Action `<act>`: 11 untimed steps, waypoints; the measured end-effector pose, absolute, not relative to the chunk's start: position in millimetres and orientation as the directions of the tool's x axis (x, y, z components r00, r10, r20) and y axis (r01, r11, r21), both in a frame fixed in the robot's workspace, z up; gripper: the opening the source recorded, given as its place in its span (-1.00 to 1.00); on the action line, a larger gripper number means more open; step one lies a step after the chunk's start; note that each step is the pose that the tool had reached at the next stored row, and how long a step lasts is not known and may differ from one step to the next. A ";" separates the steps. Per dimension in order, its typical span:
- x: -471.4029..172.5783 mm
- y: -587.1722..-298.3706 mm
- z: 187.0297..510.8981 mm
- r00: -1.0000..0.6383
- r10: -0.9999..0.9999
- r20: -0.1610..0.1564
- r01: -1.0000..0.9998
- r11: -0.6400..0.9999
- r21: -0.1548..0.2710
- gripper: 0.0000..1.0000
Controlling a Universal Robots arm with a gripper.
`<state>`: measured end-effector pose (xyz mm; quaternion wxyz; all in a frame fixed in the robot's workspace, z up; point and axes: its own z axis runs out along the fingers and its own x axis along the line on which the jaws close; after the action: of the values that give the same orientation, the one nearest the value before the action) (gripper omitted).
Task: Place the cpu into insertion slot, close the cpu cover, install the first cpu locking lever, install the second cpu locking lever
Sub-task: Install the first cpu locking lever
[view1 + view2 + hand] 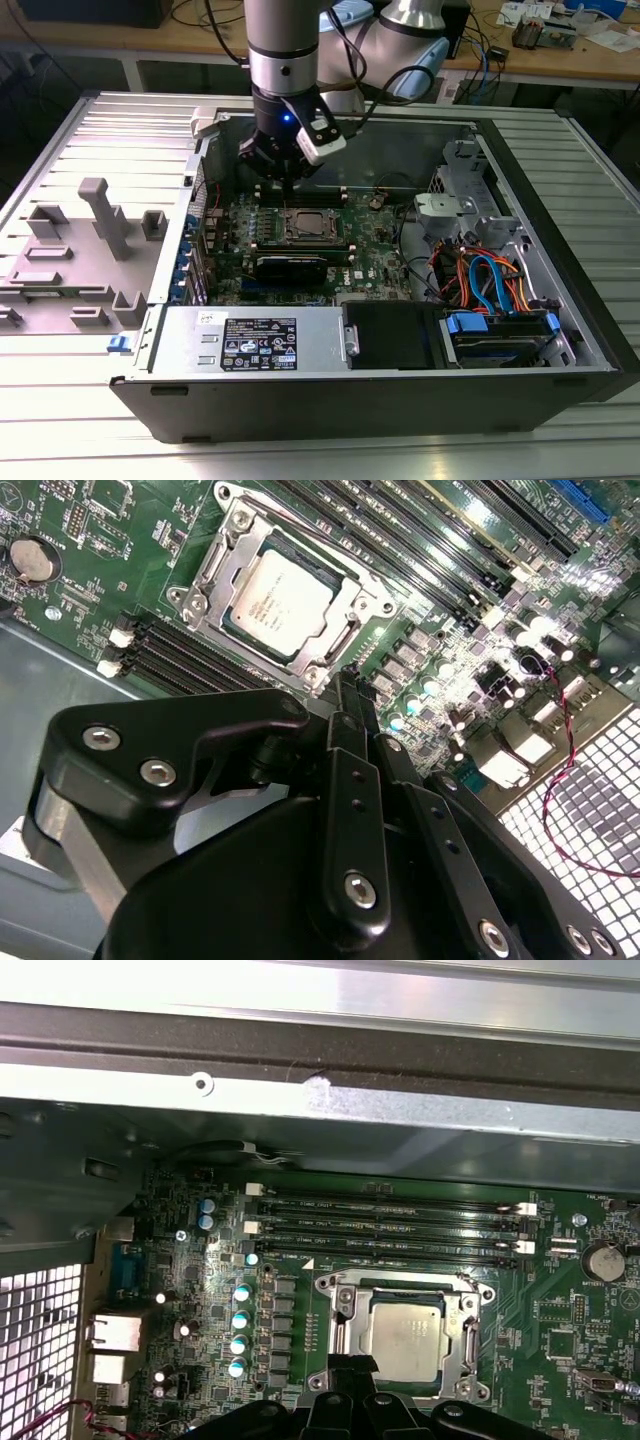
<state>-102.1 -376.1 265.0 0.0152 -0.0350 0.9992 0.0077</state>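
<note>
Because the black gripper (347, 677), pinched narrow and empty, hangs just beside the silver-grey square cpu (277, 605) framed by its silvery metal cover (343, 608), a skewed descent may scrape either.

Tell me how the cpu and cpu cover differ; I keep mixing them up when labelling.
The cpu is a solid square; the cpu cover is an open frame with a central window. The cover is wider, framing the cpu. Both are silvery and lie flat.
</note>
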 end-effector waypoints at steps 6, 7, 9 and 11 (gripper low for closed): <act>-113.6 -376.0 264.6 -0.997 -0.071 -0.031 -0.071 0.997 0.014 -0.79; -117.0 -375.9 264.6 -0.997 -0.071 -0.031 -0.071 0.997 0.014 -0.79; -120.0 -374.8 264.6 -0.997 -0.071 -0.031 -0.071 0.997 0.014 -0.79; -120.2 -372.5 264.6 -0.997 -0.071 -0.031 -0.071 0.997 0.014 -0.79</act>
<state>-120.2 -372.5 264.6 0.0152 -0.0355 0.9992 0.0077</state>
